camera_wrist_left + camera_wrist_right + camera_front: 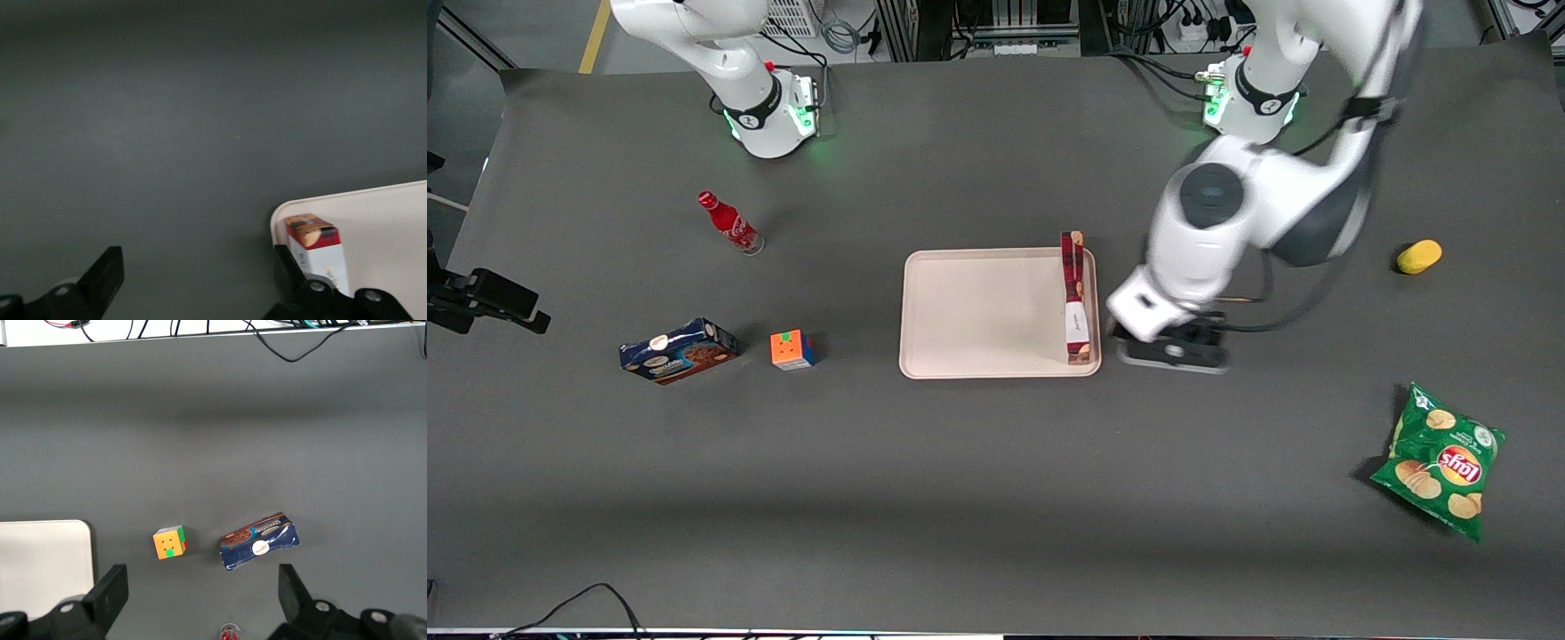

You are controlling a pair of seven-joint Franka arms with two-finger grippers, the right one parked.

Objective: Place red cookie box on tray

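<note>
Although the arm is close by, the box (1077, 298) now stands on its long narrow edge on the tray (978, 311), right along the rim at the working arm's end, with nothing gripping it. It runs the length of that side, one short end near the tray's corner nearest the front camera. The wrist view shows that end of the box (315, 243) just inside the tray's rounded corner (283, 212).

The tool (1172, 348) hangs over bare worktop (996, 498) just beside the tray, toward the working arm's end. Its fingers (107, 273) are spread wide and hold nothing; only dark worktop shows between them.

Judged from this, the placing itself looks done: the box is on the tray and released. What seems left is for the arm to pull clear. One caution is that the box stands tall on a thin edge close to the rim, so a brush from the tool could tip it.

The blue box (679, 349), cube (792, 349), bottle (730, 223), chips (1440, 459) and a yellow item (1419, 256) lie well apart from the tray.
</note>
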